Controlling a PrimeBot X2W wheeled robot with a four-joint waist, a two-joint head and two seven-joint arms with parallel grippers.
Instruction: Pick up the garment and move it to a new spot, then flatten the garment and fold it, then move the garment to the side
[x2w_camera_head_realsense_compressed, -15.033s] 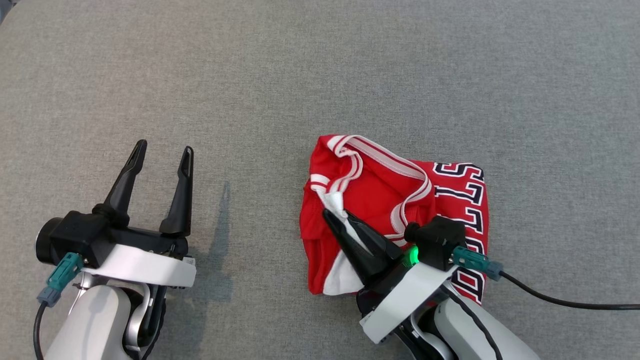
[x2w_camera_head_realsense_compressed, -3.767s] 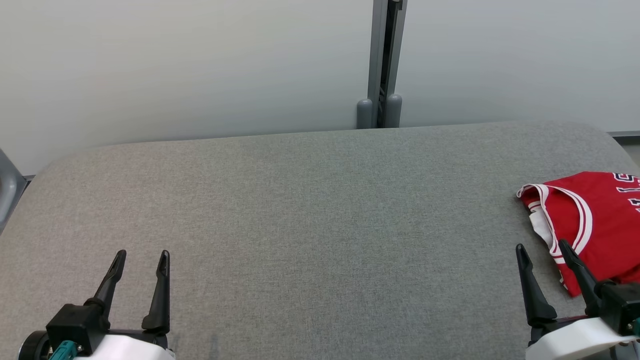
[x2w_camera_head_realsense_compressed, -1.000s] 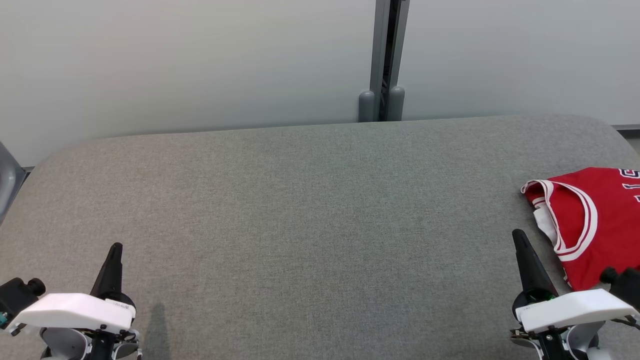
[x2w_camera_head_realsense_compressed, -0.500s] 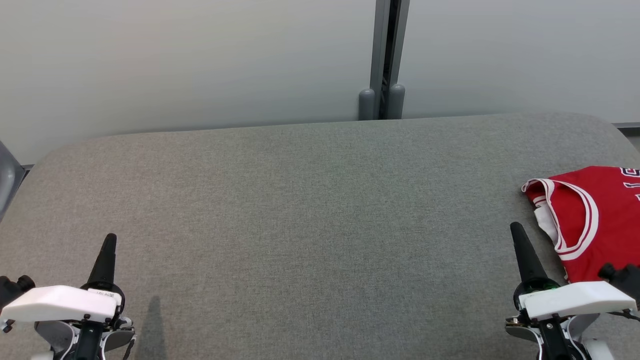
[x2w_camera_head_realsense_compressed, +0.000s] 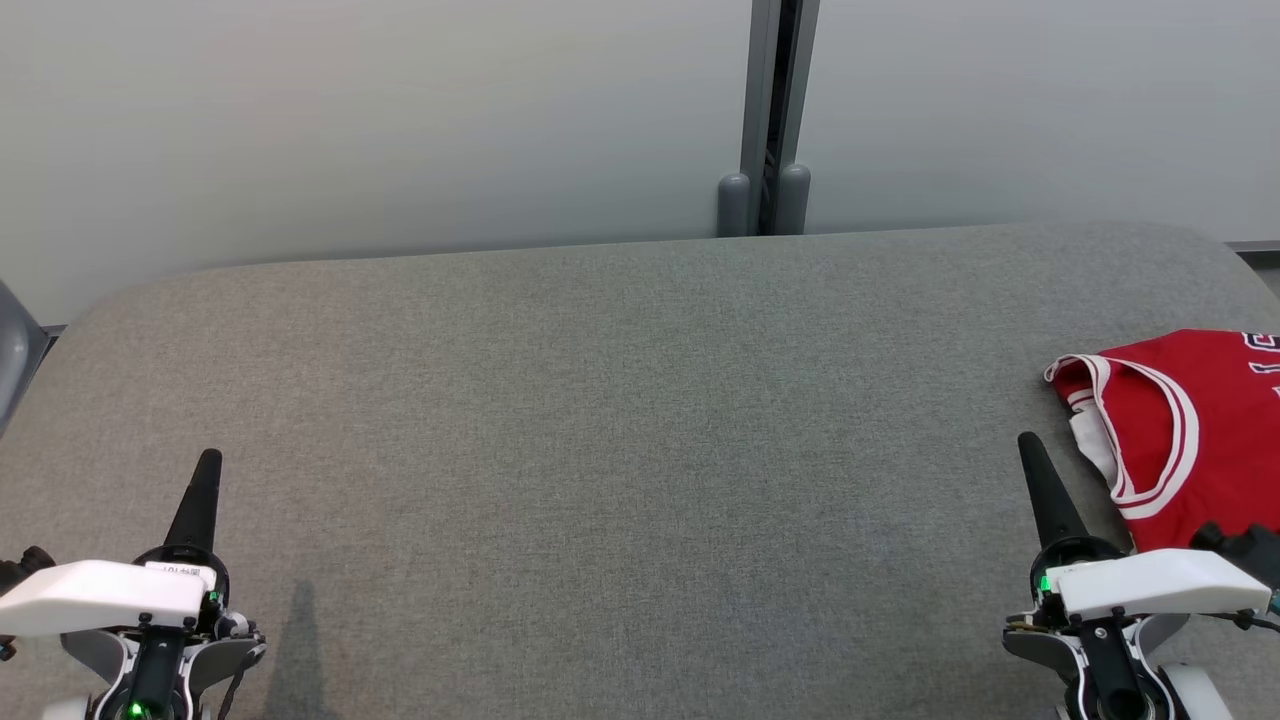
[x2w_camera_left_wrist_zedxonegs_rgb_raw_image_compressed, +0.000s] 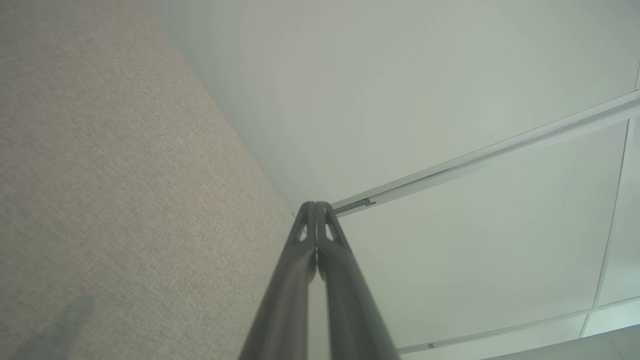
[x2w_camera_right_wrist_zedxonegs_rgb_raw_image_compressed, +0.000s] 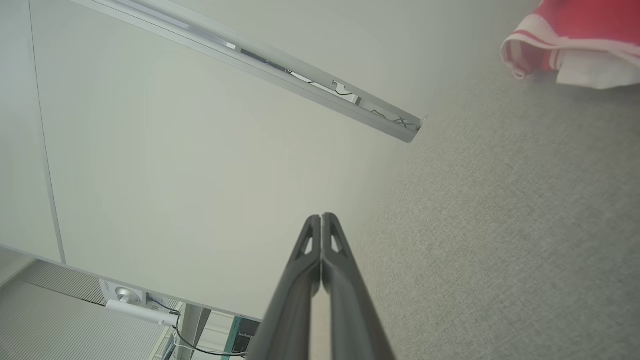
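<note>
The garment (x2w_camera_head_realsense_compressed: 1190, 430) is a red jersey with white trim, folded and lying at the right edge of the grey table (x2w_camera_head_realsense_compressed: 620, 420); its corner also shows in the right wrist view (x2w_camera_right_wrist_zedxonegs_rgb_raw_image_compressed: 575, 35). My right gripper (x2w_camera_head_realsense_compressed: 1030, 455) stands just left of the garment, apart from it, fingers pressed together (x2w_camera_right_wrist_zedxonegs_rgb_raw_image_compressed: 321, 220) with nothing between them. At the lower left my left gripper (x2w_camera_head_realsense_compressed: 207, 468) is shut too, its fingers closed on nothing (x2w_camera_left_wrist_zedxonegs_rgb_raw_image_compressed: 316, 207), far from the garment.
A pale wall (x2w_camera_head_realsense_compressed: 400, 130) with a grey vertical post (x2w_camera_head_realsense_compressed: 765, 120) runs behind the table's far edge. A grey object (x2w_camera_head_realsense_compressed: 12, 350) juts in at the far left.
Both grippers have crept a little forward up the view and have shut. The garment has not moved.
</note>
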